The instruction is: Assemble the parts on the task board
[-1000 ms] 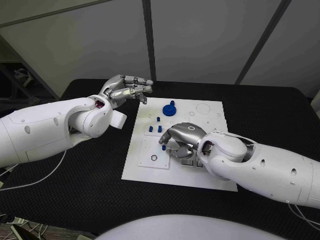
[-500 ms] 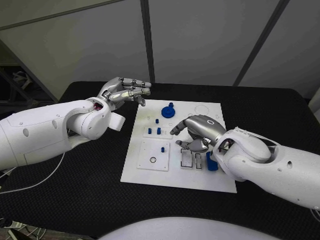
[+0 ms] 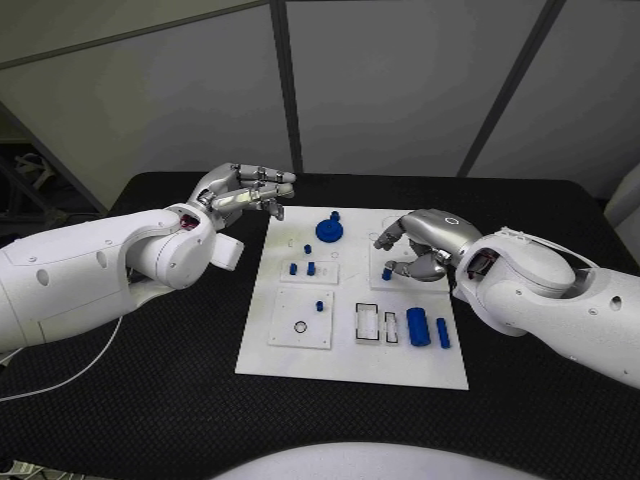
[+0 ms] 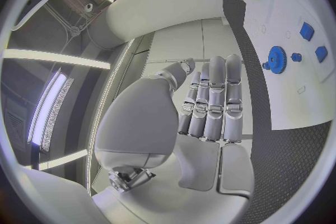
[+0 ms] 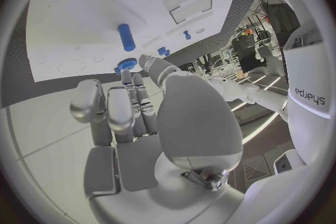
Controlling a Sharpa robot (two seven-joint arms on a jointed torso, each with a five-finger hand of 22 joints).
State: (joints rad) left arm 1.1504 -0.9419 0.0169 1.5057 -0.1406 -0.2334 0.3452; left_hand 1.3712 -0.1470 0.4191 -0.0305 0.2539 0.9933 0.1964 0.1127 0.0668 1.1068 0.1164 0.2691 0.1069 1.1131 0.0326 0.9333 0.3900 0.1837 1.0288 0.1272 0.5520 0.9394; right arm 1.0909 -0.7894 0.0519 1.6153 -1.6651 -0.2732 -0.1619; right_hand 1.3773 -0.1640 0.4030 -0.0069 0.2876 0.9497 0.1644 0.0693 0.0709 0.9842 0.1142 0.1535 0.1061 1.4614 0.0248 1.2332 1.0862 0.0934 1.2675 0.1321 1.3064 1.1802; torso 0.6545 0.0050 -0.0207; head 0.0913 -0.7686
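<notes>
The white task board [image 3: 284,355] lies mid-table. On it are a blue gear [image 3: 330,228], several small blue pegs [image 3: 312,267] and two blue cylinders [image 3: 418,326] at its right front. My right hand [image 3: 421,240] hovers over the board's back right with loosely bent fingers and nothing in them. A blue peg [image 3: 387,272] stands just off its fingertips; the same peg [image 5: 126,37] appears beyond the fingers in the right wrist view. My left hand [image 3: 242,190] hangs above the table off the board's back left corner, empty, with the gear [image 4: 277,59] ahead of it.
Empty rectangular slots [image 3: 366,322] and a ring mark [image 3: 301,327] sit at the board's front. Black table [image 3: 147,380] surrounds the board on all sides. Grey wall panels rise behind the table's far edge.
My right hand has drawn back from the board's middle to its back right, uncovering the slots and the blue cylinders. The left hand has hardly moved. The camera shifted a little.
</notes>
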